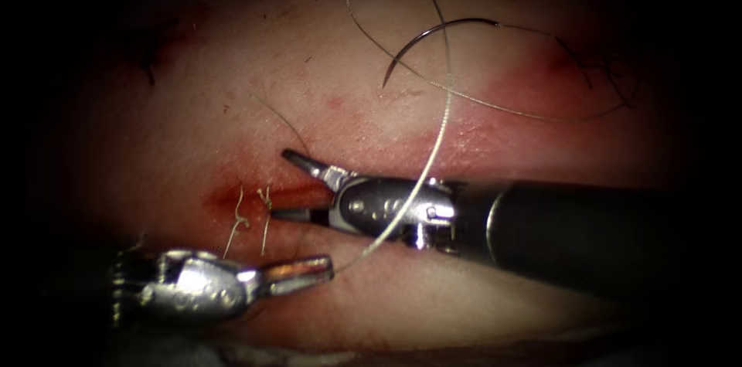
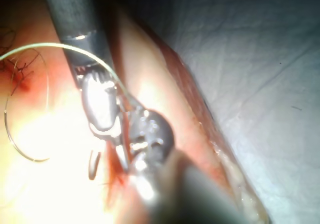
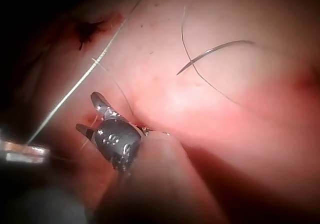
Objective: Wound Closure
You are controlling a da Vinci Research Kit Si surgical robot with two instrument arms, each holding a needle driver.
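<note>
At about 7 o'clock in the endoscope view the left pincer [image 1: 321, 268] is seen pressed together on the thread [image 1: 433, 154], pinched right at its tip. Just above it, short cut ends of thread [image 1: 241, 222] stand out of the tissue [image 1: 232, 104] at the left end of the cut [image 1: 255, 195], where red fluid [image 1: 220, 198] is pooled. Near the centre the right pincer [image 1: 292, 185] is spread wide over the cut, with nothing held between its jaws. At about 1 o'clock the needle [image 1: 433, 33] is found lying free on the tissue surface, not in the tissue and well apart from both tools. The needle is judged light, stiff and slippery, best taken on its body behind the point; the thread is judged fine, limp and easily frayed
</note>
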